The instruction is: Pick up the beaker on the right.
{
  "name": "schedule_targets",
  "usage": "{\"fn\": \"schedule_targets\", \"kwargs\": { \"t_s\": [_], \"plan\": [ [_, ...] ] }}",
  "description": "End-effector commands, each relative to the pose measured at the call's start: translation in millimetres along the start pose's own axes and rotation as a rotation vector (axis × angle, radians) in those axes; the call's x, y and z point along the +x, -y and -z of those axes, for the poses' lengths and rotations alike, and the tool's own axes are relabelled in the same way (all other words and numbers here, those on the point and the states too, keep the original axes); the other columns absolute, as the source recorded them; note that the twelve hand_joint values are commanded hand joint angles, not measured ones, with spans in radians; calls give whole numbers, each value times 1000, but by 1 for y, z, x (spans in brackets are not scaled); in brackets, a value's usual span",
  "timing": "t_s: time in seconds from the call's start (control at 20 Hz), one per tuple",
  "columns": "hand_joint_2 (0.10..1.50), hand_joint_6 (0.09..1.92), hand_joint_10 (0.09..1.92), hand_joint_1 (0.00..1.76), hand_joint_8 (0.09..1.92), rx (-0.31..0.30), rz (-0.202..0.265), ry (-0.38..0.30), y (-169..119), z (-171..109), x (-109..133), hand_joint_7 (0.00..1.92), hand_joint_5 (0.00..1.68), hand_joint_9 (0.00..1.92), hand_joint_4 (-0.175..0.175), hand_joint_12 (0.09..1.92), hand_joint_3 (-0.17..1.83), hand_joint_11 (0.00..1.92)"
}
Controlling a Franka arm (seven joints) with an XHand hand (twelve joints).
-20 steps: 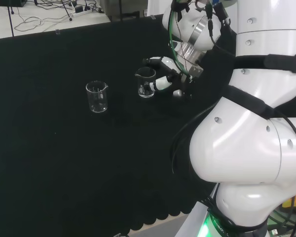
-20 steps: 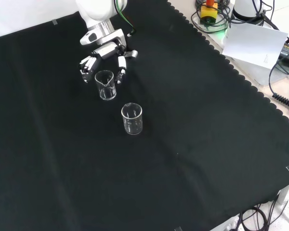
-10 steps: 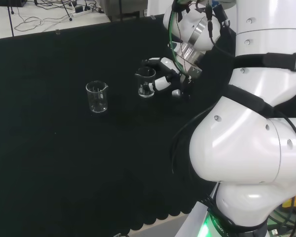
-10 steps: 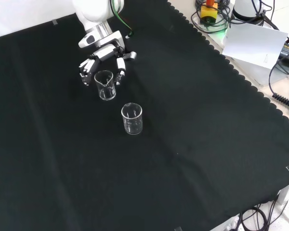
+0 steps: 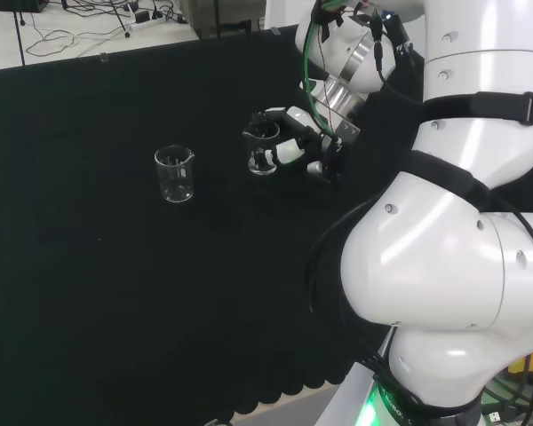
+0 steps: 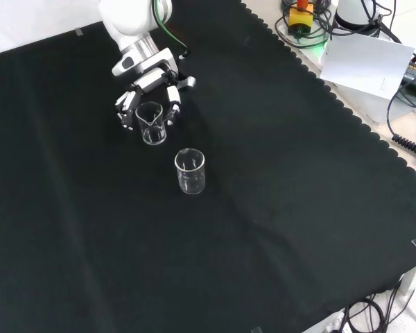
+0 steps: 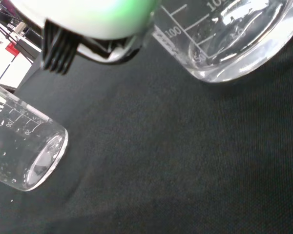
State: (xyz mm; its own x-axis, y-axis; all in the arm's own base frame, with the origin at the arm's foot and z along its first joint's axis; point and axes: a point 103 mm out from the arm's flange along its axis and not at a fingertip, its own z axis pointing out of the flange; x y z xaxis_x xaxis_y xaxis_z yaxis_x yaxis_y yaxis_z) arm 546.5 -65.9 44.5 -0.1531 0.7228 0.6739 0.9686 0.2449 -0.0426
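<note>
Two beakers stand on the surface; over the last second the robot hand (image 6: 149,94) has closed in, its fingers now curling round the right beaker (image 5: 262,147), which still rests on the cloth. The other beaker (image 5: 174,174) stands apart. Lifting comes next.

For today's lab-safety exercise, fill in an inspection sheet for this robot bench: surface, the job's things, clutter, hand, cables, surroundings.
Surface: black cloth covers the bench, scalloped along its edge.
Job's things: two clear beakers, both upright. The beaker by the hand stands on the cloth; the other beaker stands apart from it.
Clutter: nothing seen on the cloth.
Hand: the hand has fingers on both sides of the near beaker; contact cannot be told.
Cables: green and black cables run along the arm's wrist.
Surroundings: floor cables beyond the bench; white sheet and more cables off the cloth's edge.
</note>
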Motion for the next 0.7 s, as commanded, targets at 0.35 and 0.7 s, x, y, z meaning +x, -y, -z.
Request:
{"fn": "schedule_targets", "kwargs": {
  "t_s": [0.35, 0.7],
  "plan": [
    [487, 350, 575, 909, 752, -57, 9, -67, 2, -1, -2, 527, 496, 674, -62, 1376, 662, 164],
    [504, 485, 575, 907, 759, -38, 8, -117, 3, 5, -6, 537, 460, 688, -62, 1377, 645, 178]
  ]
}}
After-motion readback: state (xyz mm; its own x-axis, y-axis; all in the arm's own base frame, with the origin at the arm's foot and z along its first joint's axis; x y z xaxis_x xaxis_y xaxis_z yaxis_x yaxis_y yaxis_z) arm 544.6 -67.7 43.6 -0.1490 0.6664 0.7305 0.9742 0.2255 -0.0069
